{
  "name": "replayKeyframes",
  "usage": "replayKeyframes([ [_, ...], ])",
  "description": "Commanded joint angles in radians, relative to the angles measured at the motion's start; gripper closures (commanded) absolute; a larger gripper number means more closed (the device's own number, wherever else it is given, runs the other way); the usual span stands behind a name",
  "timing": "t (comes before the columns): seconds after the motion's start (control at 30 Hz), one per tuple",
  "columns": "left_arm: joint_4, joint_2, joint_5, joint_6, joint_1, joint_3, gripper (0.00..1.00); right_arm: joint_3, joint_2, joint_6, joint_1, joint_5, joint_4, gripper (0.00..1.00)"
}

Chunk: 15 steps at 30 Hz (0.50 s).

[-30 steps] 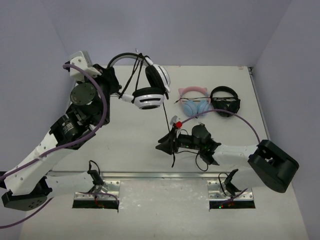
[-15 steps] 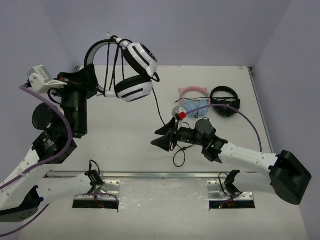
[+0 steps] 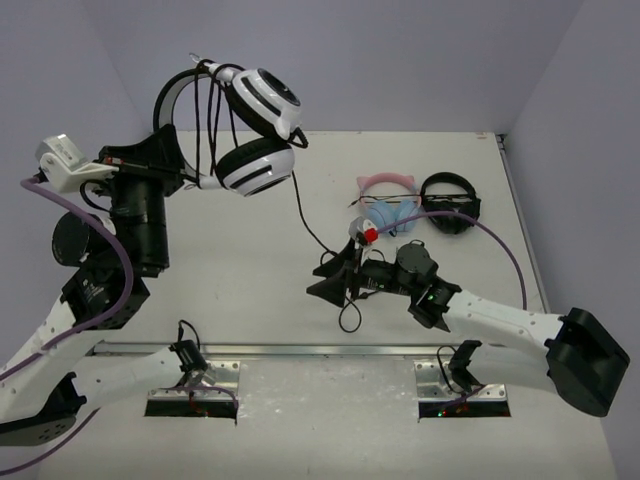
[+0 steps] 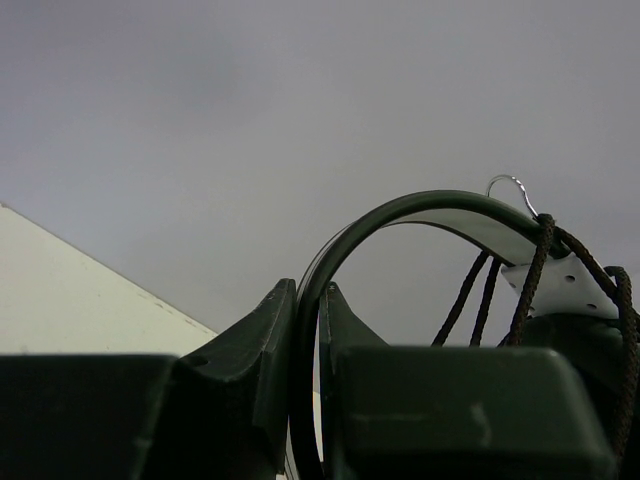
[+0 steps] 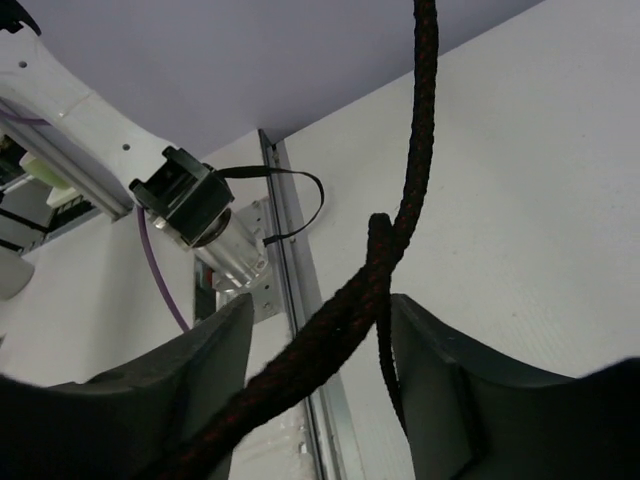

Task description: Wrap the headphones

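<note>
- Headphones (image 3: 258, 165) hang just beside my left fingers (image 4: 255, 345), which clamp the headband (image 4: 440, 205), so the cable (image 5: 415, 150) drops free for winding.
- My right fingers (image 5: 190, 380) stand apart, with the cable running loosely between them (not pinched).

Pink-and-blue cat-ear headphones (image 3: 385, 203) lie on the white table (image 3: 240, 270), toward its far right corner. All-black headphones (image 3: 450, 205) lie just beside them, nearer the right edge. A metal rail (image 3: 320, 350) runs along the table's near edge.
</note>
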Motion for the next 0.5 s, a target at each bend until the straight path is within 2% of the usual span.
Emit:
replayKeyframes([
  [0.0, 0.106, -0.011, 0.006, -0.065, 0.003, 0.038, 1.0, 0.031, -0.02, -0.057, 0.002, -0.002, 0.012, 0.46],
  [0.03, 0.102, -0.011, 0.003, -0.074, 0.003, 0.042, 1.0, 0.026, -0.014, -0.069, 0.002, 0.001, 0.035, 0.49],
  [0.07, 0.097, -0.011, 0.0, -0.081, 0.003, 0.046, 1.0, 0.025, -0.006, -0.071, 0.003, 0.004, 0.041, 0.63],
  [0.13, 0.094, -0.008, -0.022, -0.092, 0.003, 0.052, 1.0, 0.026, 0.026, -0.074, 0.002, 0.004, 0.057, 0.8],
  [0.17, 0.082, -0.005, -0.034, -0.097, 0.003, 0.058, 1.0, 0.029, 0.037, -0.074, 0.002, 0.012, 0.07, 0.96],
  [0.2, 0.073, 0.0, -0.072, -0.101, 0.003, 0.064, 1.0, 0.029, 0.051, -0.071, 0.005, 0.015, 0.074, 0.99],
  [0.27, 0.028, 0.021, -0.127, -0.129, 0.003, 0.095, 1.0, 0.019, 0.057, -0.061, 0.015, 0.029, 0.075, 0.99],
  [0.33, 0.028, 0.052, -0.241, -0.126, 0.003, 0.107, 1.0, 0.013, 0.045, -0.081, 0.06, 0.081, 0.017, 0.99],
  [0.4, 0.057, 0.076, -0.324, -0.12, 0.003, 0.11, 1.0, 0.017, 0.028, -0.123, 0.156, 0.13, -0.053, 0.99],
  [0.47, 0.115, 0.134, -0.433, -0.046, 0.003, 0.113, 1.0, 0.014, 0.002, -0.181, 0.234, 0.214, -0.147, 0.99],
])
